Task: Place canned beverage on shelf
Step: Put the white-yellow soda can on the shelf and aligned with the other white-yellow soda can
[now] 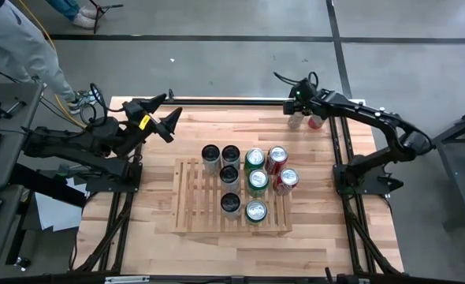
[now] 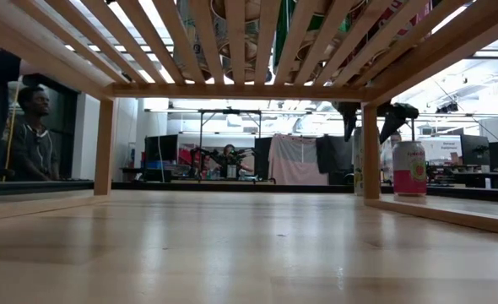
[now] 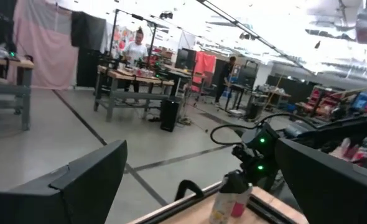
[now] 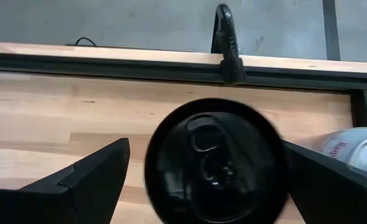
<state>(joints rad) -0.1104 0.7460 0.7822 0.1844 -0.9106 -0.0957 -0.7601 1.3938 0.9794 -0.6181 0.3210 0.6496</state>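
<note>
A black-topped can [image 4: 214, 162] stands on the table's far right corner, also visible as the black-topped can [image 1: 295, 121] in the high view. My right gripper [image 1: 298, 109] hangs just above it, open and pointing down. Its fingers [image 4: 90, 180] stand on either side of the can top without touching it. A pink can [image 2: 409, 169] stands right beside it. The slatted wooden shelf [image 1: 189, 205] lies mid-table and carries several upright cans. My left gripper [image 1: 158, 118] is open and holds nothing above the table's far left.
The second can, white and pink with red lettering [image 4: 351, 149], stands close to my right gripper's outer finger. A black rail with a cable loop [image 4: 227, 43] runs along the table's far edge. The shelf's posts [image 2: 371, 152] stand on the tabletop. A person [image 2: 34, 135] sits beyond the table.
</note>
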